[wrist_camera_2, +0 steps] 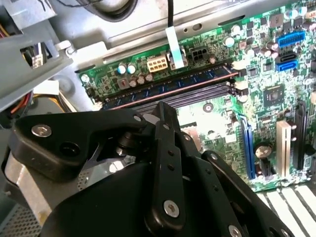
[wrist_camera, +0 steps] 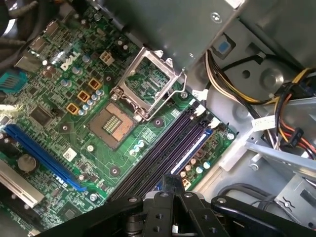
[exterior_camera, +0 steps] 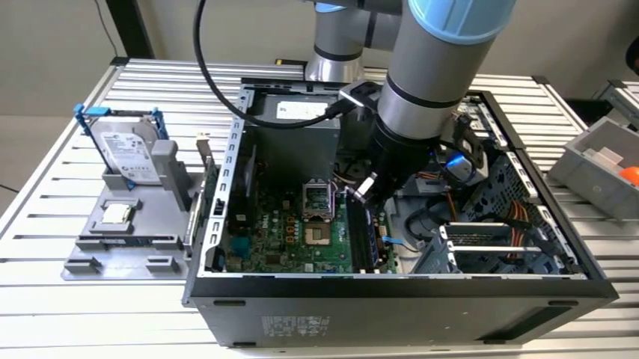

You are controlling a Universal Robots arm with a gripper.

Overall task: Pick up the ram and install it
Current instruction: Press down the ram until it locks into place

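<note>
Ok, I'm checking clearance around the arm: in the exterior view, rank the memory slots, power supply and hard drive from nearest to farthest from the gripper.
1. Memory slots: inside the case, right by the gripper.
2. Power supply: at the case's far end, toward the exterior view's left.
3. Hard drive: outside the case, on the exterior view's left.

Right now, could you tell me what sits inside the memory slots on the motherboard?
The ram stands in the outermost of the memory slots; the neighbouring slots look empty. The gripper covers their far ends.
</note>
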